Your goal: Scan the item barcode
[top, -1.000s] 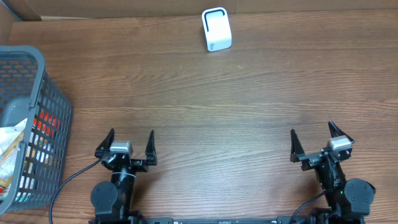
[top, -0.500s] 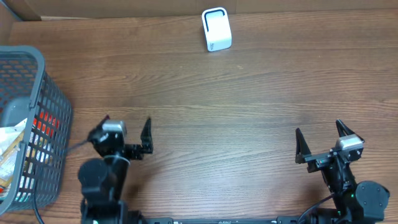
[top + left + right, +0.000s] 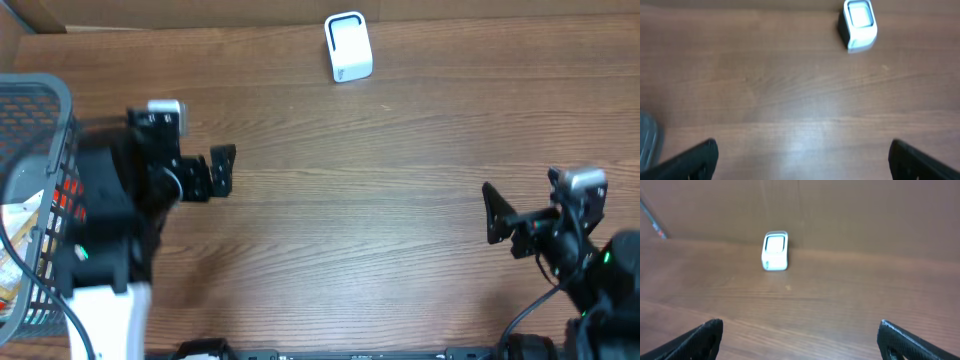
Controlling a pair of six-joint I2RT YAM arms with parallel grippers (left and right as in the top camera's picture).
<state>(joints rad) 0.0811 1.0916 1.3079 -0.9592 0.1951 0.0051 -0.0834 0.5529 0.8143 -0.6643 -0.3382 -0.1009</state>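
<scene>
Two hands spread fully wide, holding nothing: left hand just beside basket, right hand well apart from it. Packets to scan lie inside basket. Best bet: bring left hand over rim, pinch topmost packet by edge, leave barcode uncovered. Basket is grey plastic mesh; packets look crinkly, red and white. Scanner, small rounded white box, stands well apart from basket on wood-grain surface.

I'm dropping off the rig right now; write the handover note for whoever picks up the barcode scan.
Left gripper: open, empty, raised beside the basket.
Right gripper: open, empty, over the table at right.
Scanner stands at the far edge, centre.
Packaged items lie in the basket.
Done: nothing picked or scanned.
Left: take an item from the basket, show its barcode to the scanner.
</scene>
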